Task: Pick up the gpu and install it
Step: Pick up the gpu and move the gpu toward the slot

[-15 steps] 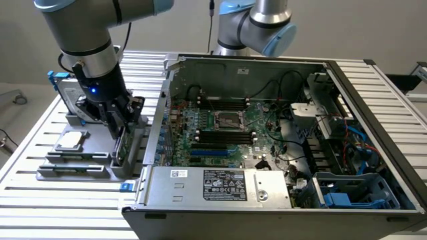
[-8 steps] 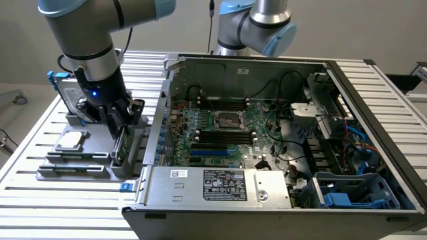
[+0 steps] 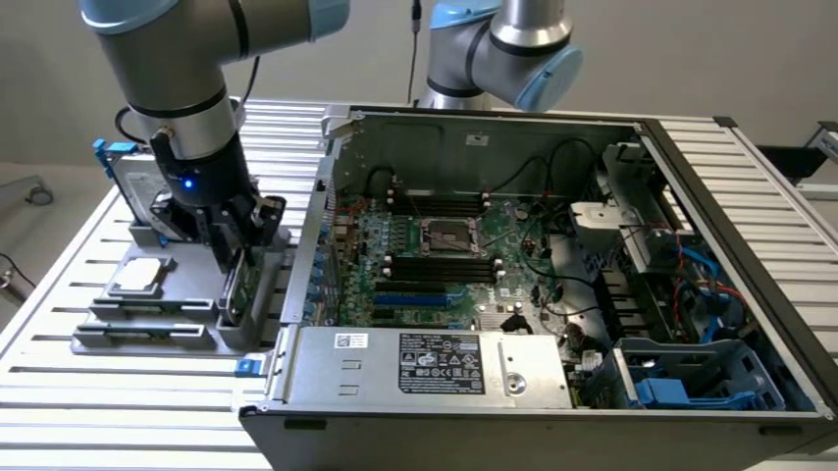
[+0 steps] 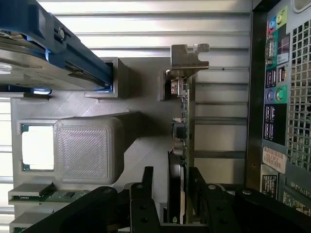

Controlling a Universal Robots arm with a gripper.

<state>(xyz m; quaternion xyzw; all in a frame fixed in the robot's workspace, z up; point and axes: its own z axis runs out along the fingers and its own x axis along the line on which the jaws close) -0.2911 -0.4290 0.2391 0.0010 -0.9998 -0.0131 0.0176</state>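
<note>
My fingers stand part open, one on each side of the gpu, holding nothing yet. The card stands on its long edge in a slot of the grey holder on the bench, just beside the open computer case and outside it. Its black shroud faces the finger on the holder's side. Its thin green board faces the finger nearer the case, which looks very close to it, though I cannot tell whether it touches.

I judge this to be the pick-up, at the point of straddling the card, with no grip made. A sound grip calls for both pads to meet the flat faces squarely and low enough to bear on the body, not on the components along the edge. The lift has to run straight along the slot, or the card will bind.

The card is thin, stiff and flat. At its far end is a bent, bare metal bracket. The holder is matt printed plastic with fine ridged layers and rounded blocks. Further along it lie the square silver CPU chip and the hard drive in its glossy blue bracket. The bench is ribbed aluminium slats.
</note>
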